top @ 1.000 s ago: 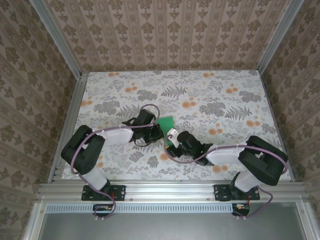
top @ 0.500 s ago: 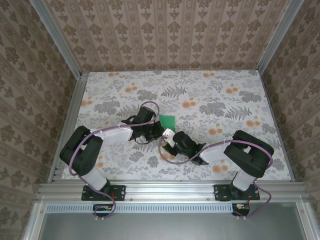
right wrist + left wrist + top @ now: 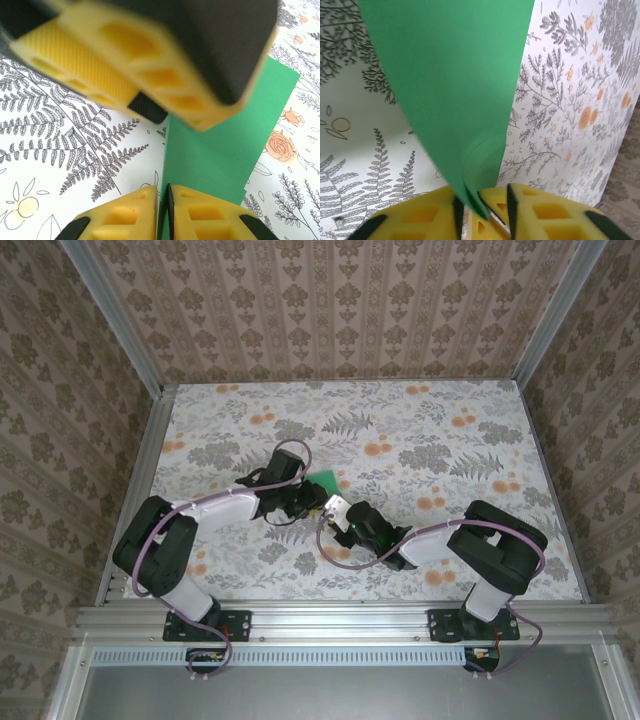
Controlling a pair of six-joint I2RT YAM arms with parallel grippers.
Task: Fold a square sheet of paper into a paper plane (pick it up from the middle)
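Nearest me, my right fingers point(image 3: 120, 215) are pressed together on the near edge of the green sheet of paper point(image 3: 220, 145). The sheet is partly folded and rests near the middle of the tabletop point(image 3: 60, 145). Just beyond that edge, my left fingers point(image 3: 415, 220) stand slightly apart, and the sheet's curled end sits loose between them. My worry is that with only one side pinched, any sideways pull could drag the sheet, spring the fold open, or tear its thin edge.

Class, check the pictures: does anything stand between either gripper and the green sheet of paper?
Nothing visible does. The green sheet runs between the fingers of the right gripper and of the left gripper.
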